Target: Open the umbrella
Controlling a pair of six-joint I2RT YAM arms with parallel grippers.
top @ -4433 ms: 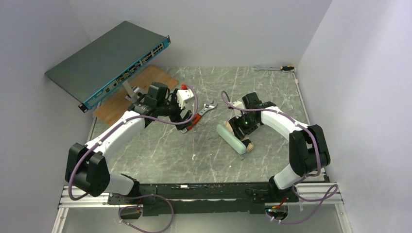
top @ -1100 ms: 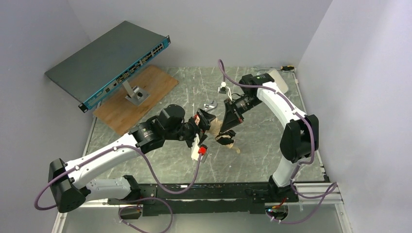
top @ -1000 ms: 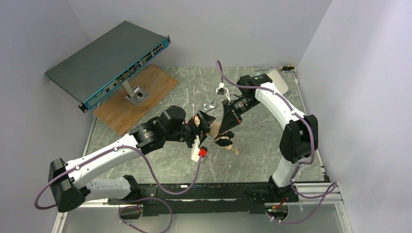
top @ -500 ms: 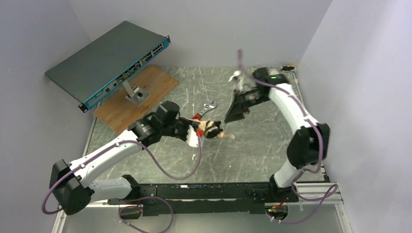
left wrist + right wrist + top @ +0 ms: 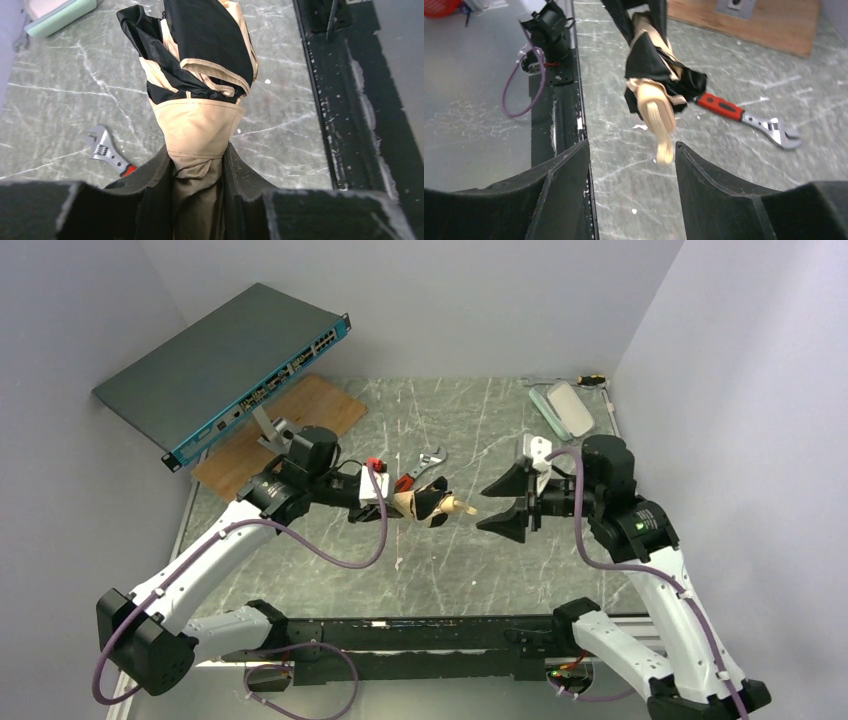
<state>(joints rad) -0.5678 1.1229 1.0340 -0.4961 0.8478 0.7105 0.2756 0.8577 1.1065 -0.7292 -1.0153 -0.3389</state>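
Observation:
The umbrella [image 5: 430,506] is folded, cream-tan outside with black folds, and hangs level above the table's middle. My left gripper [image 5: 393,506] is shut on its tan end; in the left wrist view the fabric bundle [image 5: 200,75] sticks out past the gripper [image 5: 197,162]. The umbrella's free end points right, towards my right gripper [image 5: 503,505], which stands open a short way off and touches nothing. In the right wrist view the umbrella [image 5: 659,75] hangs ahead of the open gripper [image 5: 631,145], its cream tip just short of the right finger.
A red-handled wrench [image 5: 425,462] lies on the table behind the umbrella. A pale mint case [image 5: 562,410] and a screwdriver [image 5: 590,379] sit at the back right. A network switch [image 5: 220,360] on a stand over a wooden board [image 5: 300,410] fills the back left.
The right arm swung up and round to the right of the umbrella, jaws open and facing it. The left arm drew the held umbrella slightly left.

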